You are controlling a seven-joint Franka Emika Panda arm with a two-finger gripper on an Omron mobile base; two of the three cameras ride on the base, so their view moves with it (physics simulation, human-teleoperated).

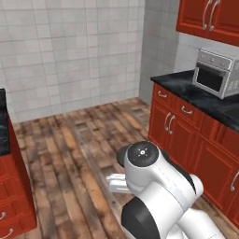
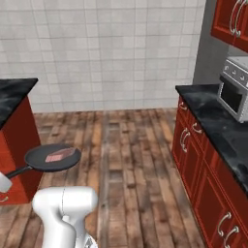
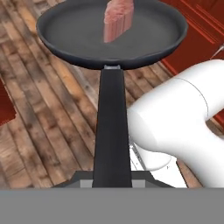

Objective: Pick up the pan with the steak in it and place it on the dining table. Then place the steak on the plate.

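Gripper [image 3: 112,181] pinched on the near end of the pan's handle; pan [image 2: 52,158] carried level above the wood floor, long axis running straight out from the hand. 1 steak [image 2: 56,156] inside. Dining table [image 2: 12,99] lies just beyond the pan's left, near.

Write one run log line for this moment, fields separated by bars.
phase: carrying | gripper: shut on pan handle | steak: in pan | pan: held above wooden floor

Wide open wood floor [image 2: 131,160] between red island cabinets [image 2: 19,145] at left and wall bench [image 2: 218,126] at right; toaster oven [image 2: 237,94] blocks the bench top.
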